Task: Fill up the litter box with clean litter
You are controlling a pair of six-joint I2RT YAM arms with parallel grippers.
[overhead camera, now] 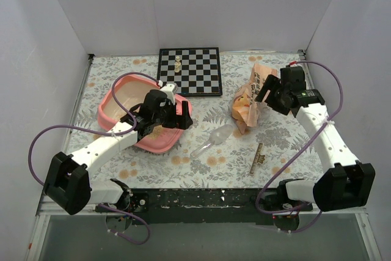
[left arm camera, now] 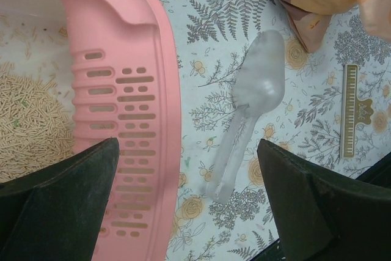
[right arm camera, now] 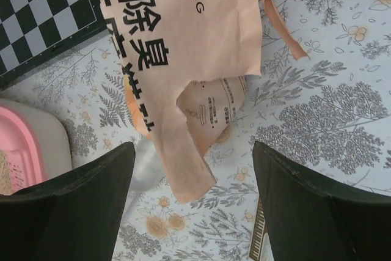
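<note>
The salmon-pink litter box (overhead camera: 116, 111) sits at the left of the table, its slotted grate (left arm camera: 131, 120) facing the middle. Tan clean litter (left arm camera: 27, 126) lies in a heap inside it. My left gripper (overhead camera: 162, 114) hovers open over the box's right rim (left arm camera: 165, 90), nothing between its fingers (left arm camera: 73, 194). My right gripper (overhead camera: 266, 93) stands open above a crumpled peach litter bag (right arm camera: 183, 29), whose torn flap (right arm camera: 189, 169) lies loose below the spread fingers. A clear plastic scoop (left arm camera: 256, 84) lies flat on the cloth between box and bag.
A black-and-white chessboard (overhead camera: 189, 70) with one pale piece (overhead camera: 178, 64) lies at the back. A small wooden ruler-like strip (overhead camera: 259, 158) rests near the front right. White walls close in on the left, back and right.
</note>
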